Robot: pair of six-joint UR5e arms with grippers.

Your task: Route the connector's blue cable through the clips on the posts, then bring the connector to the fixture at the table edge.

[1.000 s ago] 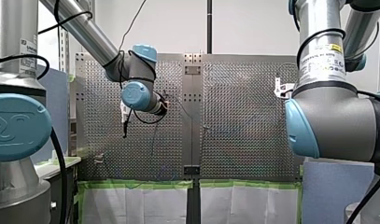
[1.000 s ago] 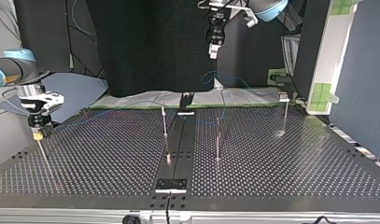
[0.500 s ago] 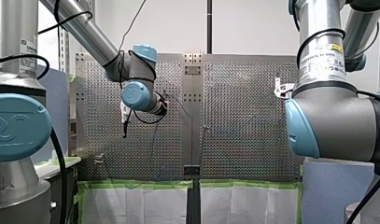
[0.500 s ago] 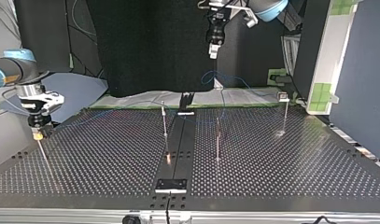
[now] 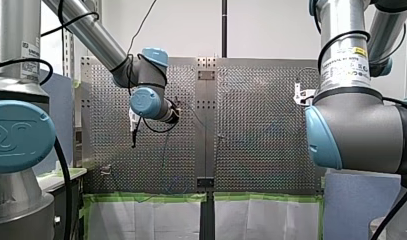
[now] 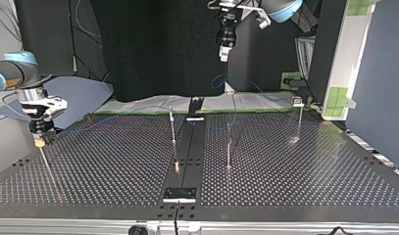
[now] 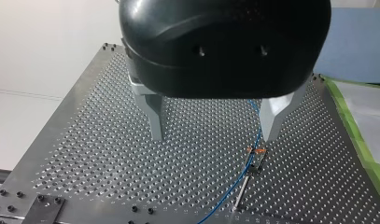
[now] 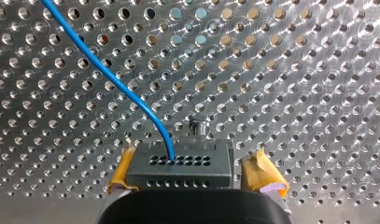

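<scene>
In the right wrist view a grey connector (image 8: 180, 165) sits between my right gripper's (image 8: 194, 179) yellow pads (image 8: 262, 176), with a gap at one side; the jaws stand open. Its blue cable (image 8: 113, 79) runs away over the perforated plate. In the top view my right gripper (image 6: 38, 141) hovers on a thin post at the table's left edge. My left gripper (image 7: 214, 137) is open and holds nothing, high above the back of the table (image 6: 225, 51). Below it a clip post (image 7: 254, 161) carries the blue cable (image 7: 246, 175).
Three thin posts (image 6: 173, 129) (image 6: 229, 144) (image 6: 299, 117) stand across the middle and right of the table in the top view. A black strip (image 6: 187, 152) runs down the centre, with a black bracket (image 6: 195, 105) at its far end and a plate (image 6: 180, 194) at its near end.
</scene>
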